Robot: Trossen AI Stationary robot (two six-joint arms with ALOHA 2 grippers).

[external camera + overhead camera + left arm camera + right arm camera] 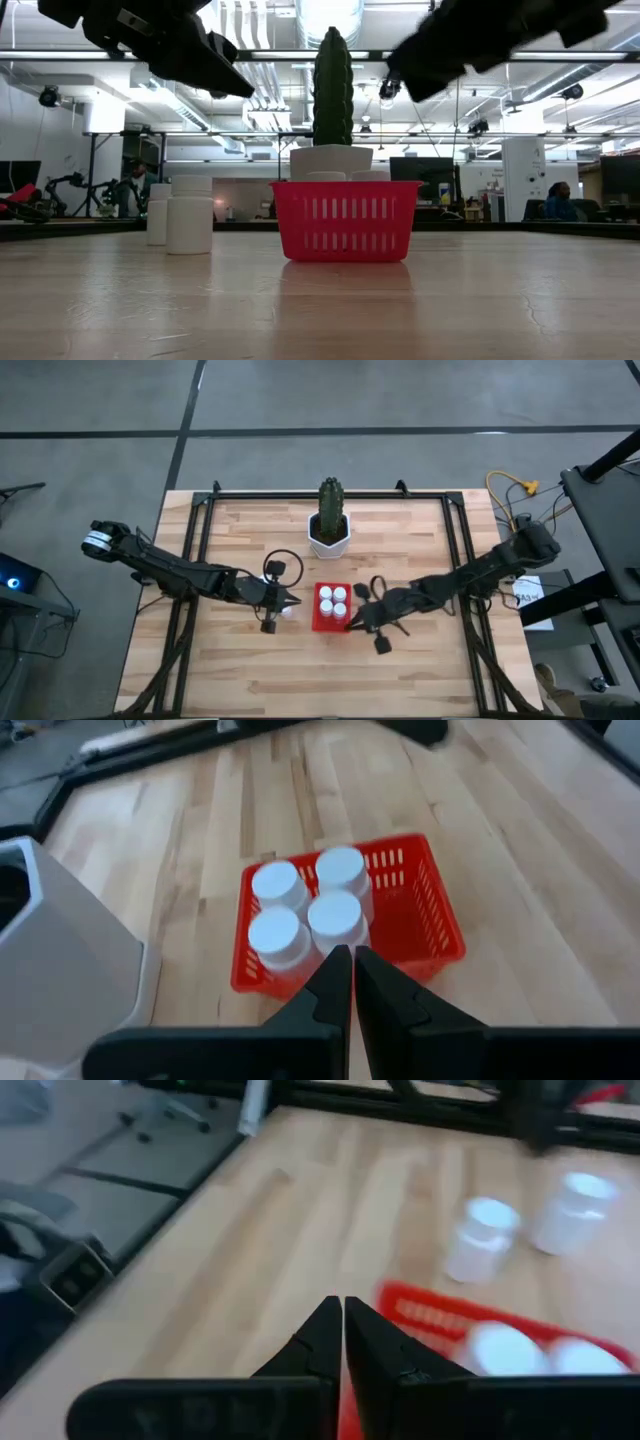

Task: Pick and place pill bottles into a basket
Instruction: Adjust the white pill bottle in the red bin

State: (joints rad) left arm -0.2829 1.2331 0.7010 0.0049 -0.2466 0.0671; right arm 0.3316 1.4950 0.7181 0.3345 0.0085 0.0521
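The red basket (322, 622) stands at the table's middle and holds several white pill bottles (310, 910), upright with caps up. Two more white bottles (190, 215) (158, 213) stand upright on the table to the basket's left; they also show in the right wrist view (483, 1238) (570, 1210). My left gripper (352, 965) is shut and empty, raised above the table just left of the basket (296, 604). My right gripper (342, 1315) is shut and empty, raised above the basket's near right corner (350, 625).
A white pot with a green cactus (329, 532) stands just beyond the basket, toward the far edge. A black frame (200, 520) runs along the table's far, left and right sides. Bare wooden tabletop (330, 680) lies near the front edge.
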